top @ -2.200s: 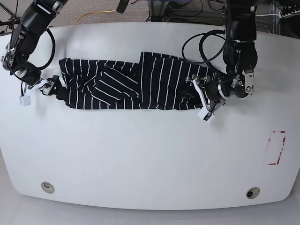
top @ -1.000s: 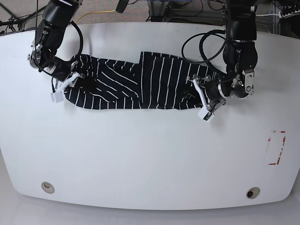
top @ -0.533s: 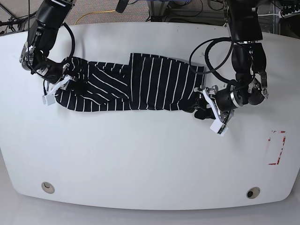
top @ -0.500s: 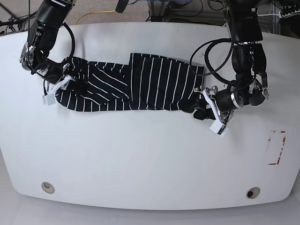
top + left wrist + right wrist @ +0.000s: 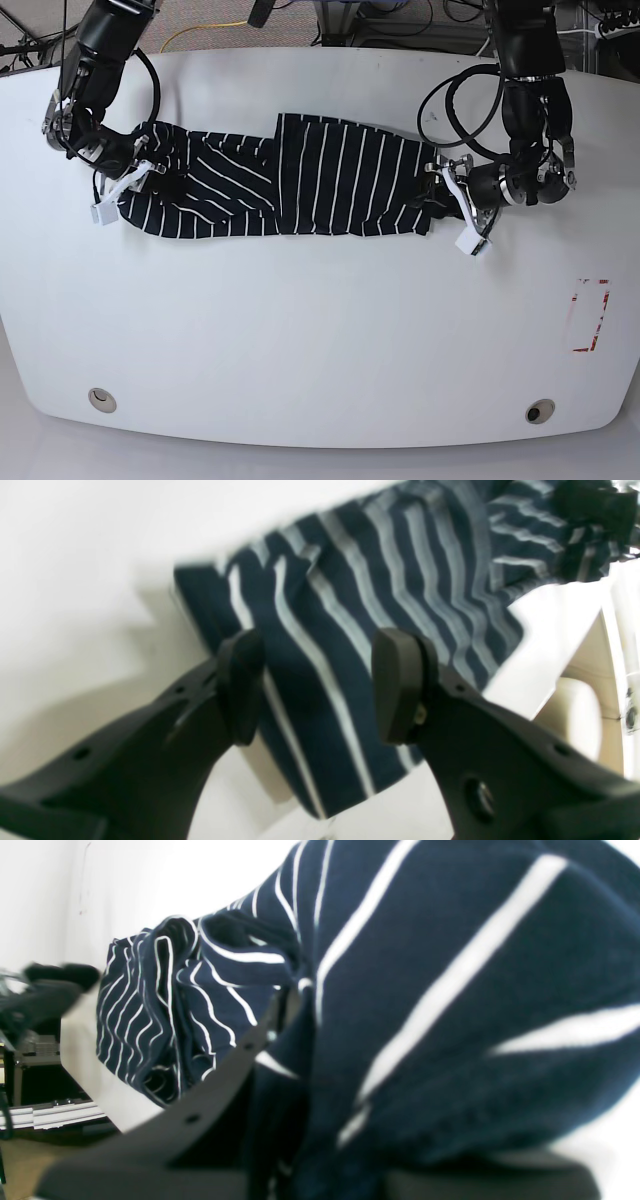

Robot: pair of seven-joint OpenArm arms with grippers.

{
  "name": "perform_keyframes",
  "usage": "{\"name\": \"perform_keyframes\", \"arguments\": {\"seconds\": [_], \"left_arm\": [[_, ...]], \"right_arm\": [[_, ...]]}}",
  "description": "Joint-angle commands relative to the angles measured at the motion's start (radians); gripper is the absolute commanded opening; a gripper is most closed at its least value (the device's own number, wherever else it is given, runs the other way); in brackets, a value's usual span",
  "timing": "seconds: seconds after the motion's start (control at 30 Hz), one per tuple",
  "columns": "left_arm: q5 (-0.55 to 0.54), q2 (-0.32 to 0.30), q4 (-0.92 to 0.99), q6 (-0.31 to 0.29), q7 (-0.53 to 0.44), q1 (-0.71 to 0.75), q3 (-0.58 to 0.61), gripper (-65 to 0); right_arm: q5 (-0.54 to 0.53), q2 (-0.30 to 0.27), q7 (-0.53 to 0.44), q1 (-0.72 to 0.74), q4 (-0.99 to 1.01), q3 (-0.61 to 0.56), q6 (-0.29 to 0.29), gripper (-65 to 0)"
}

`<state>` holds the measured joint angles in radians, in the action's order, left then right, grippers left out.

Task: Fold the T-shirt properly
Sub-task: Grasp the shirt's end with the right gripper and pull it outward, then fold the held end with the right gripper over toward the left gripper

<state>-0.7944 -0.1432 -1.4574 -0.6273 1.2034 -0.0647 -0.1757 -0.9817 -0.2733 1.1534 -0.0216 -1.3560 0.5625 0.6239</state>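
The T-shirt (image 5: 330, 175), very dark navy with thin white stripes, lies stretched left to right across the back half of the white table (image 5: 300, 330). My right gripper (image 5: 158, 180) is at its left end, shut on bunched fabric. In the right wrist view the cloth (image 5: 450, 990) fills the frame, draped over a black finger (image 5: 215, 1090). My left gripper (image 5: 443, 205) sits at the shirt's right edge. In the left wrist view its jaws stand open (image 5: 320, 685), the two pads apart above a flat striped corner (image 5: 350, 580).
A red-outlined rectangle (image 5: 588, 315) is marked on the table at the right. Two round fittings (image 5: 100, 399) (image 5: 540, 411) sit near the front edge. Cables and a yellow cord (image 5: 200, 30) lie behind the table's back edge.
The shirt slid left with my right gripper about a second ago. My left gripper swung out toward the front right, then came back to the shirt's right edge.
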Motion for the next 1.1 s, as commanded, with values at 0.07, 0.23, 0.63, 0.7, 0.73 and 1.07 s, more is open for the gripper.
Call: {"name": "perform_keyframes", "arguments": {"seconds": [0.07,0.23,0.63,0.7,0.73,1.07], "left_arm": [[0.002,-0.006,0.100,-0.006,-0.049,-0.020,0.003,-33.8],[0.003,-0.005,0.106,-0.003,-0.109,-0.019,0.003,-33.8],[0.003,0.018,0.225,0.004,-0.121,-0.037,0.003,-33.8],[0.005,0.026,0.248,0.004,-0.135,-0.040,0.003,-33.6],[0.005,0.027,0.252,0.004,-0.138,-0.040,0.003,-33.6],[0.005,0.060,0.307,0.004,-0.141,-0.050,0.003,-33.5]], "right_arm": [[-0.029,-0.010,-0.016,0.015,-0.089,0.004,0.000,-65.0],[-0.029,0.006,0.015,0.012,-0.199,0.004,-0.012,-65.0],[-0.036,0.021,0.027,0.015,-0.435,-0.115,-0.071,-65.0],[-0.036,0.053,0.027,0.016,-0.466,-0.164,-0.071,-65.0],[-0.036,0.064,0.027,0.016,-0.468,-0.180,-0.071,-65.0],[-0.030,0.197,0.024,0.042,-0.506,-0.347,-0.121,-65.0]]}}
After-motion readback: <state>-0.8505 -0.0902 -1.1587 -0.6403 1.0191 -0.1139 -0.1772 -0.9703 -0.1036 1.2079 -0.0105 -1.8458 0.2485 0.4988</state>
